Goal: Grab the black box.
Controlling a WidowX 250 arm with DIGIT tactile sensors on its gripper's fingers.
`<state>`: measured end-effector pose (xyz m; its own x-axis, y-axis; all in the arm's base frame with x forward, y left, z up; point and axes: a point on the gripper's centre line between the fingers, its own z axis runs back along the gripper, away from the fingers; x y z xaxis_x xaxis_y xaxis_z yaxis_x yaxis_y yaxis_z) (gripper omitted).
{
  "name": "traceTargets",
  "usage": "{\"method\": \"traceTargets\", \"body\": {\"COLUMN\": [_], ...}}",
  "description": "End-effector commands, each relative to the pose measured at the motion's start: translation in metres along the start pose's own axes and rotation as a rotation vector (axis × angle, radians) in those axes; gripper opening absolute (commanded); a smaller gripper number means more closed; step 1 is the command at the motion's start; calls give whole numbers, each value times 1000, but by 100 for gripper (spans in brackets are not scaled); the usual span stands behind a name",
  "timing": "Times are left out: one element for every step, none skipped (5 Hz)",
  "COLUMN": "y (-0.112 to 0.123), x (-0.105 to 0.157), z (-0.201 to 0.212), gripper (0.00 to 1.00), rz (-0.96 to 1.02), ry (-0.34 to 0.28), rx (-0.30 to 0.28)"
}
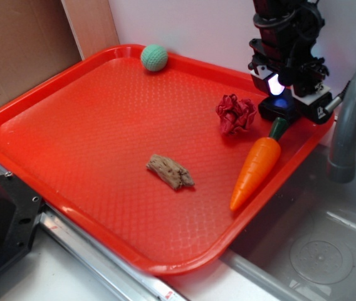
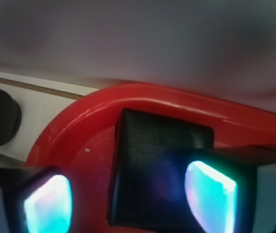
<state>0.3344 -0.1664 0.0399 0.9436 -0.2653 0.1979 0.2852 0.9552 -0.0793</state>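
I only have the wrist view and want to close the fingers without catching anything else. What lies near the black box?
Observer: A toy carrot lies right by the box, with its green top pointing at it.
Operator: Anything else close?
Observer: A crumpled red wad sits beside the box, toward the middle of the tray and apart from it.
Operator: And farther off?
Observer: A green ball rests at the tray's far rim, well away.
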Motion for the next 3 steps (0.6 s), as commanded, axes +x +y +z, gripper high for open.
{"method": "traceTargets", "body": {"y": [37, 47, 44], "x": [-52, -66, -62], "z": [1, 20, 18], "gripper": [100, 100, 100], "rz": [234, 226, 236], "ry": [89, 116, 148], "rx": [4, 23, 35]}}
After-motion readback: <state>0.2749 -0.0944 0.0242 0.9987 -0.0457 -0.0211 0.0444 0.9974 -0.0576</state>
